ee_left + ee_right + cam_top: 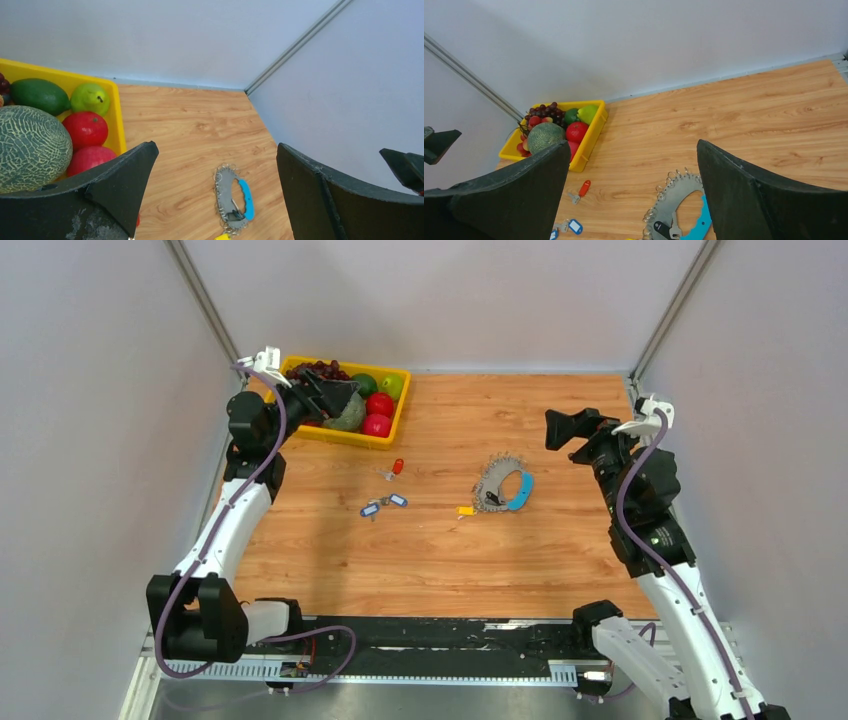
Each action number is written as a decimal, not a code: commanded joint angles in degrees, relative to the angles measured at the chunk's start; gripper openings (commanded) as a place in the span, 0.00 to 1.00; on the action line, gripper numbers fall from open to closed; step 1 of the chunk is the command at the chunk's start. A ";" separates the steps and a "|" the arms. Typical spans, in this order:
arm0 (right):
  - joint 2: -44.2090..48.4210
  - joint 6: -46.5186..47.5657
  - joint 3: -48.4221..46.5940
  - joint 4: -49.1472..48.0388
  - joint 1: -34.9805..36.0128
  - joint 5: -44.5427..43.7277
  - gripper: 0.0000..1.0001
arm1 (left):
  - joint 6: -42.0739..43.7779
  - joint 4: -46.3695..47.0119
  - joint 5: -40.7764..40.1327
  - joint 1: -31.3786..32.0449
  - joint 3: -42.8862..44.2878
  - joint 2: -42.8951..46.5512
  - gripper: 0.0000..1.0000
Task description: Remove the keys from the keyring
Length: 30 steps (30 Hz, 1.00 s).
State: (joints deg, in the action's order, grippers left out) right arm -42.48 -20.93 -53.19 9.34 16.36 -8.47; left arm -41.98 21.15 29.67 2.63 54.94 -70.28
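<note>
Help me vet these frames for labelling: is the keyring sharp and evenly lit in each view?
Top external: even, soft light, no glare, but the keyring is small and its keys merge. Left wrist: sharp, evenly lit. Right wrist: sharp, but cropped by the frame's bottom edge.

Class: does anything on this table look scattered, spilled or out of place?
A red-tagged key and blue-tagged keys lie scattered loose left of the keyring. Nothing looks spilled or damaged; the fruit sits in its yellow tray.
</note>
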 commanded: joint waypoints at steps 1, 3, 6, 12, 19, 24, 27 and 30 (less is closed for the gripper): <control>-0.15 -0.05 0.06 0.17 -0.06 -0.13 1.00 | -0.12 0.42 -0.24 0.00 0.55 0.50 1.00; -0.27 -0.68 1.11 0.08 -0.09 -0.29 1.00 | -0.08 -0.14 -0.44 -0.01 0.68 0.47 1.00; -1.85 -1.76 1.66 0.07 -0.06 -1.15 1.00 | -0.15 -1.11 -1.70 -0.02 0.70 0.36 1.00; -10.74 -1.07 -1.11 4.09 -0.02 1.72 1.00 | -0.90 -2.78 -2.63 -0.06 0.83 -0.01 1.00; -18.68 -2.62 -1.11 5.78 -0.04 4.18 1.00 | 4.04 -11.37 -5.90 2.10 4.17 -2.90 1.00; -28.02 -0.56 -2.97 8.35 0.86 7.45 0.97 | 7.37 -13.78 -8.22 4.11 5.04 -2.26 1.00; -31.37 1.67 -3.55 9.52 3.05 4.38 0.91 | 7.73 -13.90 -7.12 5.07 5.39 -2.69 1.00; -35.10 3.06 -4.40 10.30 4.88 3.16 0.83 | 7.74 -13.63 -1.79 5.98 6.54 -4.56 1.00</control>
State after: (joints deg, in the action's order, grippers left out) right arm -75.07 -20.49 -54.08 17.89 18.96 -3.95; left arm -36.34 7.31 23.22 7.57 57.93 -73.45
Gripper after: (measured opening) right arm 0.871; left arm 1.000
